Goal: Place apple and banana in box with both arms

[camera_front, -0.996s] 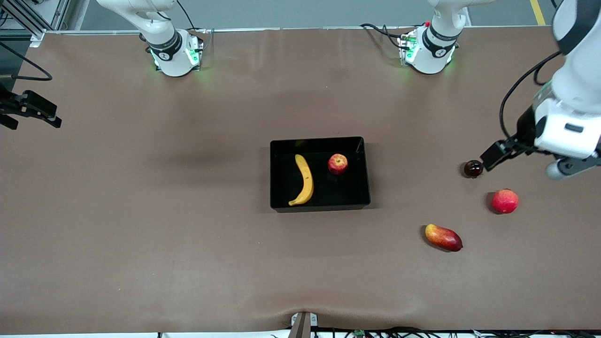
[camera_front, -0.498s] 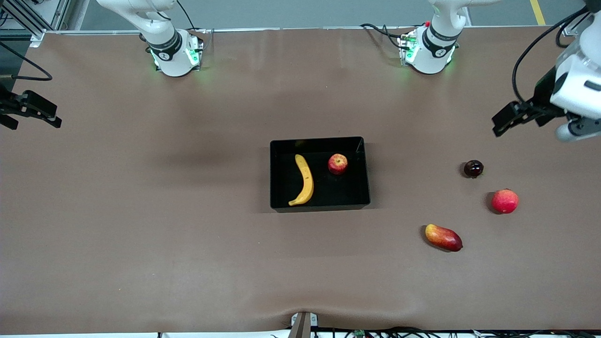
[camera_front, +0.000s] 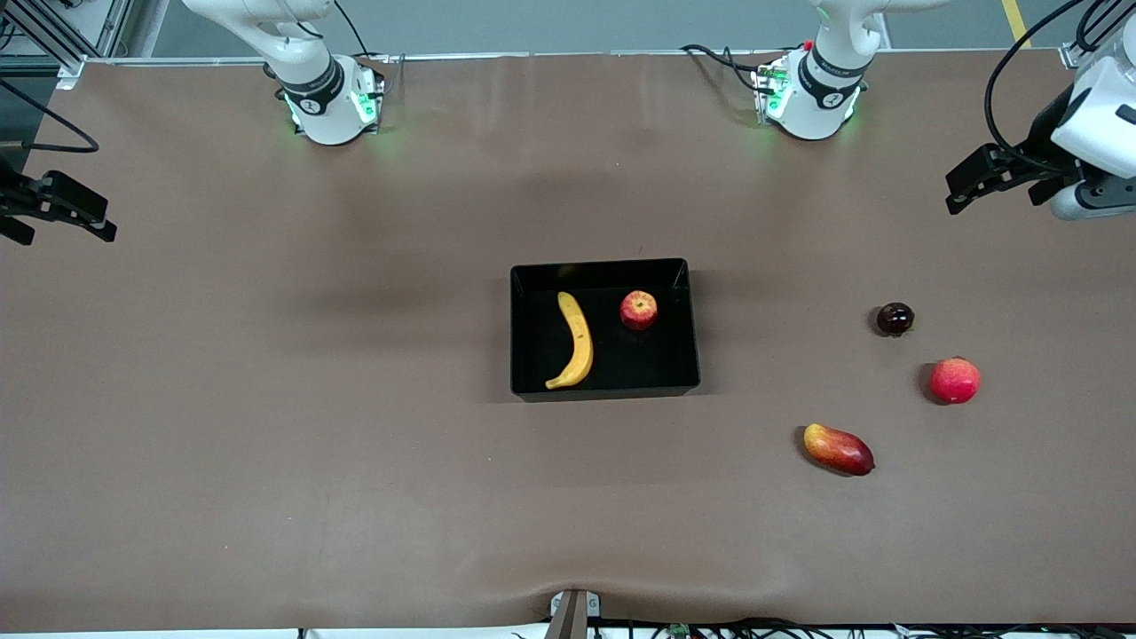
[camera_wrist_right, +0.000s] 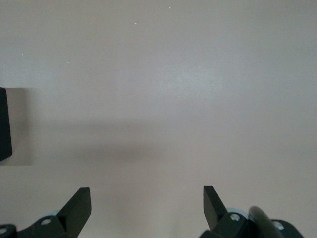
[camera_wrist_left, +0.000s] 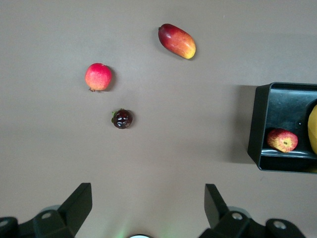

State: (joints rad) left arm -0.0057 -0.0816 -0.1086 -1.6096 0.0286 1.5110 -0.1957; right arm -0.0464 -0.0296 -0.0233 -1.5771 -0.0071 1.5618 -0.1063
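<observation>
The black box (camera_front: 683, 380) stands at the table's middle. The yellow banana (camera_front: 577, 340) lies in it toward the right arm's end. The small red apple (camera_front: 638, 310) sits in it toward the left arm's end, and shows in the left wrist view (camera_wrist_left: 282, 140) inside the box (camera_wrist_left: 257, 129). My left gripper (camera_front: 967, 188) is open and empty, up over the table at the left arm's end; its fingertips (camera_wrist_left: 81, 196) show wide apart. My right gripper (camera_front: 62, 217) is open and empty at the right arm's end, over bare table, with its fingertips (camera_wrist_right: 81, 198) wide apart.
Three fruits lie on the table toward the left arm's end: a small dark round fruit (camera_front: 895, 319), a pinkish-red round fruit (camera_front: 955, 380) nearer the camera, and a red-yellow mango (camera_front: 838, 449) nearest the camera. They also show in the left wrist view.
My left gripper has risen and drawn away from the dark round fruit toward the arms' bases at the table's end. The right arm and the fruits have not moved.
</observation>
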